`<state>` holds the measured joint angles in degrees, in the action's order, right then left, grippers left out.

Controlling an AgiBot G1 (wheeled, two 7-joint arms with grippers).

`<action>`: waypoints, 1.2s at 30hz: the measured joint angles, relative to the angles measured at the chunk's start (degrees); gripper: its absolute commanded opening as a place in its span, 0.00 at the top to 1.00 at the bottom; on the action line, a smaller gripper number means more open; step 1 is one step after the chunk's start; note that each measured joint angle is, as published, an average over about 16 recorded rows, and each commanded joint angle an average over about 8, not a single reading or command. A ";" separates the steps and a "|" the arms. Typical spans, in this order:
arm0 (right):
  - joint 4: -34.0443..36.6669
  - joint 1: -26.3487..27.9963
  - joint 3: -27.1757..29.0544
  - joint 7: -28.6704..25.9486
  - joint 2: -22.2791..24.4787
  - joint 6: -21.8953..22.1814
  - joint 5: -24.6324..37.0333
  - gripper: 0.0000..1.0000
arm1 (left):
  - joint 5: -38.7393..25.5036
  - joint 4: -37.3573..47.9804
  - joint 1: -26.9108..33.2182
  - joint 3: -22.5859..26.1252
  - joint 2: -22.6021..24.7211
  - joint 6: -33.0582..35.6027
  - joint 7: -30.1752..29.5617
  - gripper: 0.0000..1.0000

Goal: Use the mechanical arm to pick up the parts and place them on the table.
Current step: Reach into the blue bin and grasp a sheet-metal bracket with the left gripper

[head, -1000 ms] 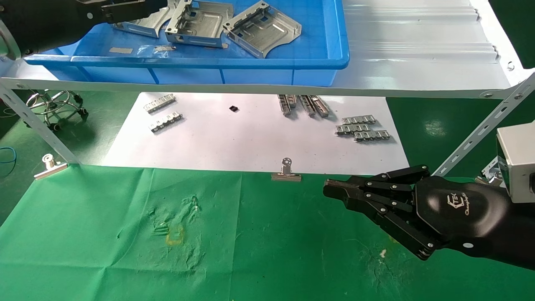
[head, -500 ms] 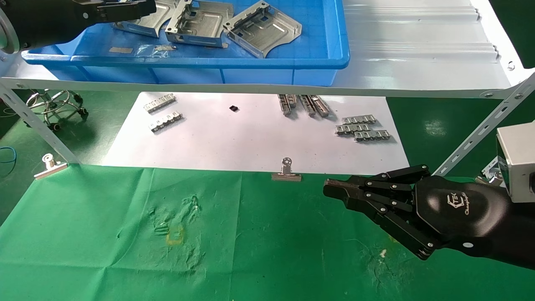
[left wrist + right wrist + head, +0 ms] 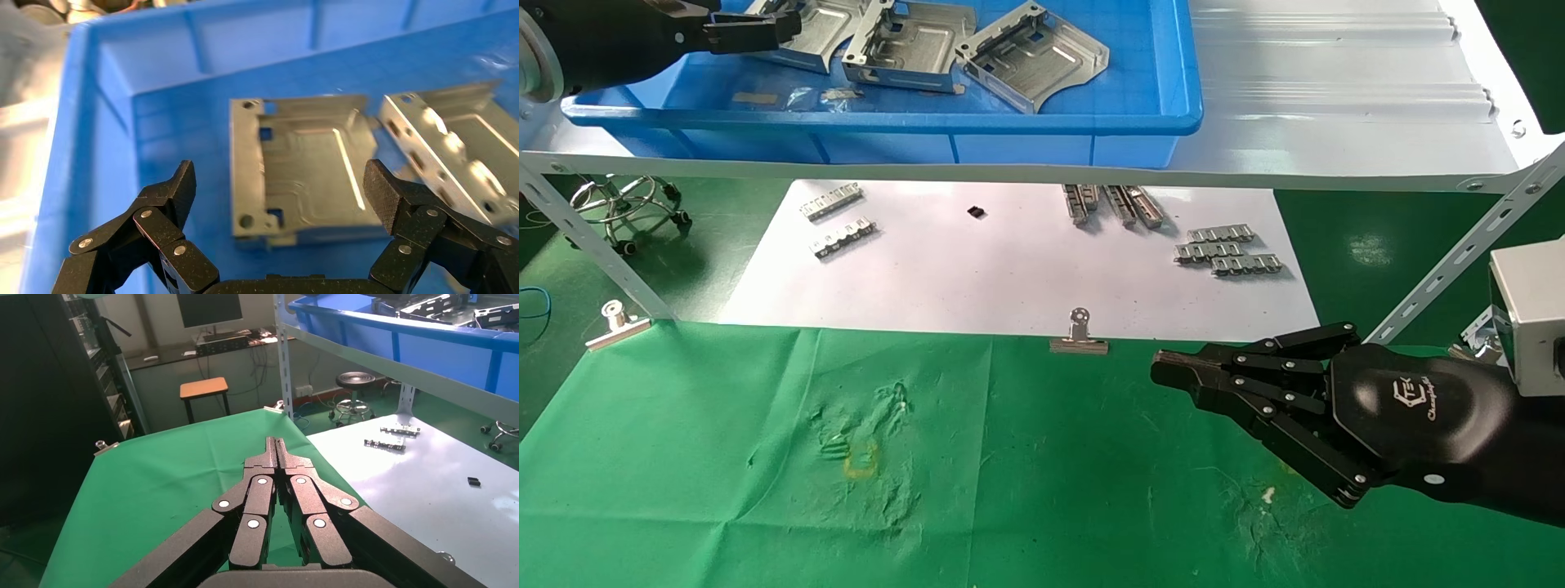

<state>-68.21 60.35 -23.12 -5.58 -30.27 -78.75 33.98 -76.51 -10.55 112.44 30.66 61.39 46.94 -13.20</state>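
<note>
Three parts are lying in the blue bin on the white shelf in the head view, with the left gripper reaching in over the leftmost one from the upper left corner; whether it is touching metal is not readable from here. The right gripper is idling high over the green table at the right, apart from the binder clip on the cloth edge. Toothed strips are sitting on the white paper sheet, not task items. No part is showing on the table, so the step in hand looks like the approach for a pick. In the left wrist view the left gripper is showing its fingers spread wide, straddling the nearest part, which is lying flat on the bin floor with flanges up; a second part is lying just beside it. This view is giving the open state and alignment that the head view is hiding. Next move likely calls for lowering, closing across opposite edges, then lifting clear of the bin wall. In the right wrist view the right gripper is showing both fingers pressed together, holding nothing, hanging over the cloth; it is also showing the room behind, absent elsewhere.
</note>
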 measured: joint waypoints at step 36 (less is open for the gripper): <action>0.00 0.00 0.00 0.00 0.00 0.00 0.00 1.00 | 2.02 8.25 2.06 -1.74 2.69 -2.71 12.77 1.00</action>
<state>-68.21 60.35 -23.12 -5.58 -30.27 -78.75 33.98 -74.49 -2.30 114.50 28.93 64.08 44.23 -0.43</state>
